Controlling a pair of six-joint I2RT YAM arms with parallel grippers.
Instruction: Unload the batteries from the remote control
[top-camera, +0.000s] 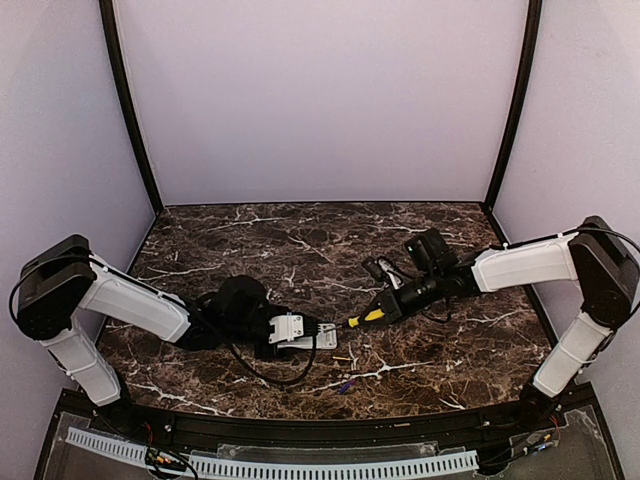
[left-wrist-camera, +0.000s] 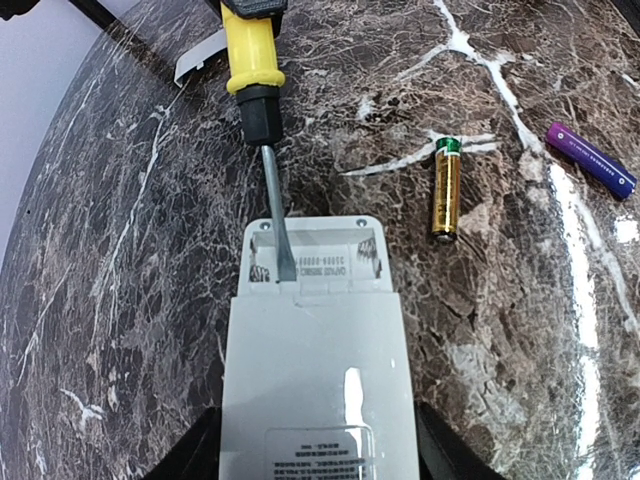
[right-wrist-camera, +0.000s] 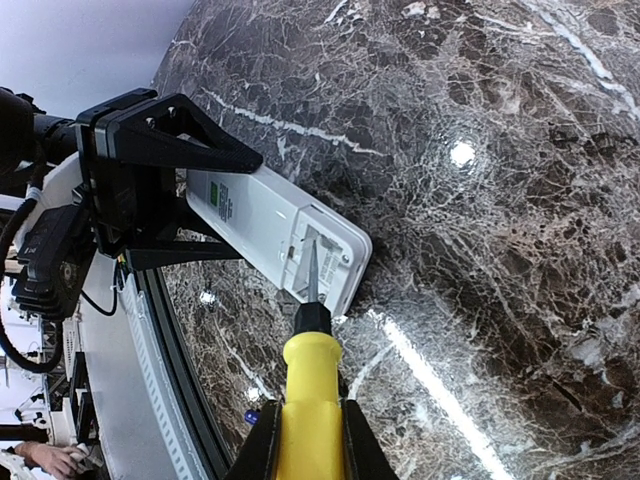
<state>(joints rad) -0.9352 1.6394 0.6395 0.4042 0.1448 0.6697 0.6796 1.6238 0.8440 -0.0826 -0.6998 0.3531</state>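
While its back faced up, the remote control (left-wrist-camera: 315, 370) sat clasped across its width in my left gripper (top-camera: 288, 331), low at the marble table (left-wrist-camera: 120, 250). Its long axis ran left to right in the top view, the open, empty battery bay pointing toward the right arm. My right gripper (right-wrist-camera: 310, 445) was clenched on a yellow-handled screwdriver (left-wrist-camera: 252, 60), blade tip inside that bay. Nearby lay a gold battery (left-wrist-camera: 447, 188), parallel to the remote, and a purple battery (left-wrist-camera: 590, 160), slanted
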